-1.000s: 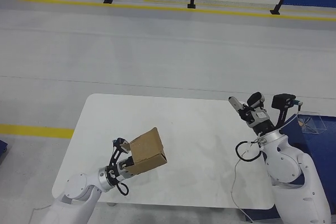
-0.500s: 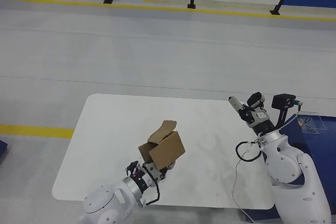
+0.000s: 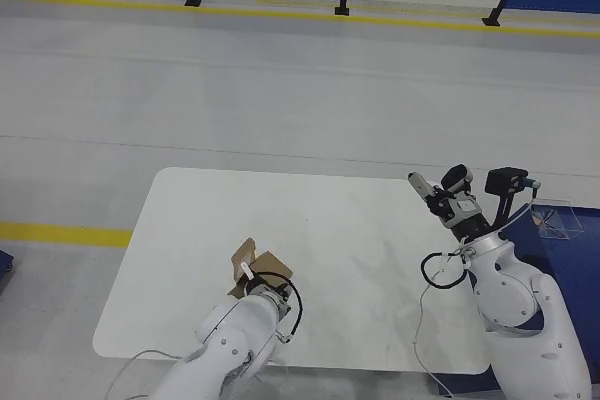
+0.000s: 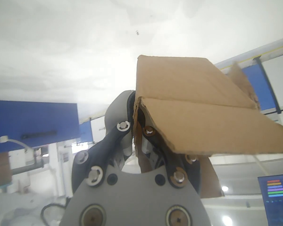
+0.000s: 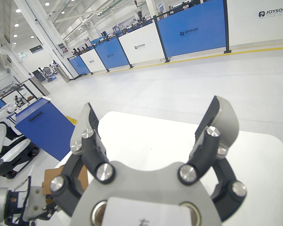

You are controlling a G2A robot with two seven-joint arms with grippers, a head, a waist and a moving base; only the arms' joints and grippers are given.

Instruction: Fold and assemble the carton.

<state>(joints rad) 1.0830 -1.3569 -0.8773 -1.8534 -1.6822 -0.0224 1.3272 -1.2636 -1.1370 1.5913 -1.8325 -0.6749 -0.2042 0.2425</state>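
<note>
Grips the carton by one edge in the clenched left jaws over the near part of the table, with the right jaws spread and empty well apart, shows several creases bent, but probably far from assembled.

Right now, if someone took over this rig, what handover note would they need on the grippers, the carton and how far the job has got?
Left gripper: jaws shut on an edge of the carton.
Right gripper: jaws open, holding nothing, raised by the far right corner of the table.
Carton: held over the table's near left part; whether it touches the surface cannot be told.
Done: carton gripped and bent along several creases, with flaps sticking out loose.
Left: fold the remaining flaps and close it into a box, probably with the right arm's help.
</note>
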